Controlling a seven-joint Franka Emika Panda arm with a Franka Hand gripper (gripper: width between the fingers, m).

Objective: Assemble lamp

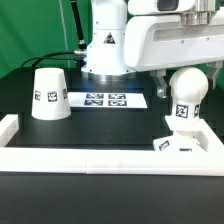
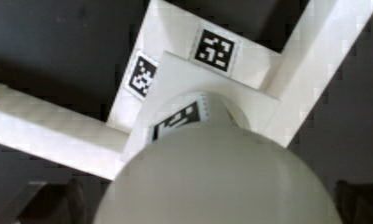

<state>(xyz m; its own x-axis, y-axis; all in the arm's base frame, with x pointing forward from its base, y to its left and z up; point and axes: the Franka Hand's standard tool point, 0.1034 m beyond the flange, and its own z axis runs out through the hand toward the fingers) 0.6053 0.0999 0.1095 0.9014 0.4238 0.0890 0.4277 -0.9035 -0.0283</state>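
Observation:
The gripper (image 1: 187, 76) is shut on the round white bulb (image 1: 187, 90) and holds it upright, neck down, at the exterior view's right. The tagged neck reaches the top of the small square base (image 1: 177, 144), which sits in the corner of the border rails. I cannot tell whether the neck is seated. In the wrist view the bulb (image 2: 209, 165) fills the foreground between the dark fingers (image 2: 48, 204) of the gripper (image 2: 204, 208), with the tagged base (image 2: 186, 62) beyond it. The tapered shade (image 1: 49, 94) stands mouth down at the exterior view's left, apart from the gripper.
The marker board (image 1: 104, 100) lies flat in the middle of the black table, in front of the arm's white pedestal (image 1: 105, 45). Long white border rails (image 1: 90, 157) run along the front and turn up at both sides. They also show in the wrist view (image 2: 41, 125).

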